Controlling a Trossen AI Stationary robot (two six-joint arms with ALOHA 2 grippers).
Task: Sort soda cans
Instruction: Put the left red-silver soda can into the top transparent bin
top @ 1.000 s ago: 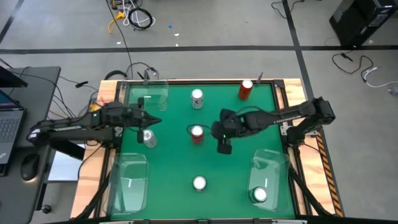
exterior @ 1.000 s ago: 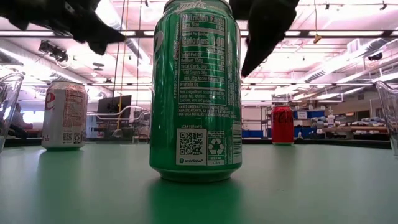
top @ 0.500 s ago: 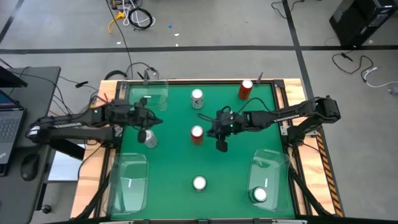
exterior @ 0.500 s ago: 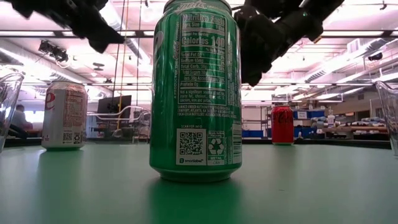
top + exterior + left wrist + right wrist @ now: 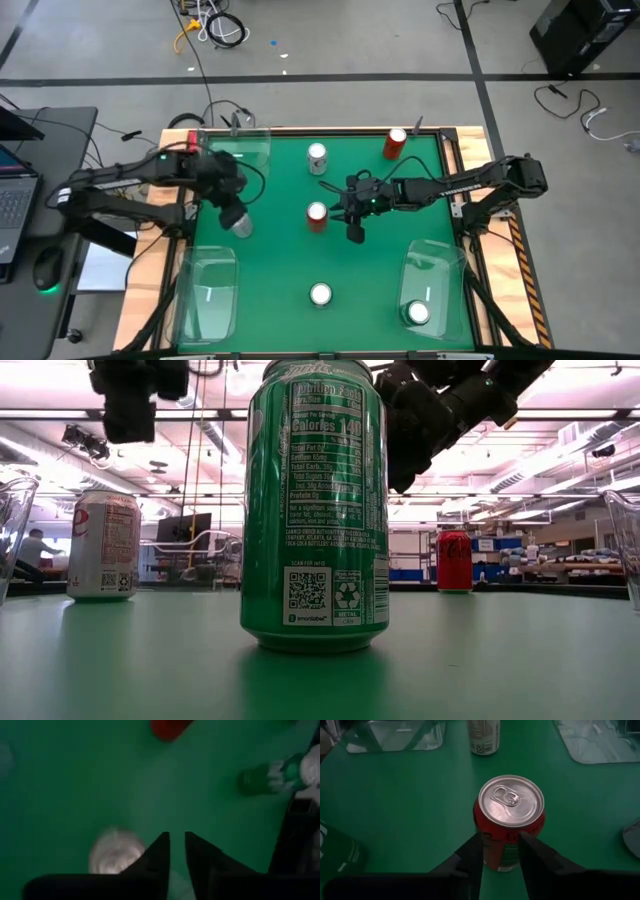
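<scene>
1. While the right hand (image 5: 500, 851) hovers beside the red can (image 5: 510, 822) at mid-counter (image 5: 380, 260), its fingers stand narrowly apart, holding nothing.
2. The left hand (image 5: 177, 851), fingers a slit apart, hangs over the grey can (image 5: 239, 222) near the counter's left edge.

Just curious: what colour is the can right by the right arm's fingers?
Red, with a silver top; the right wrist view shows it best.

I see a green table mat (image 5: 370, 270), a red can (image 5: 510, 827) with a silver top, a green can (image 5: 316, 510) with white print, a white-and-red silver can (image 5: 103, 545), and black fingers (image 5: 470, 855).
</scene>
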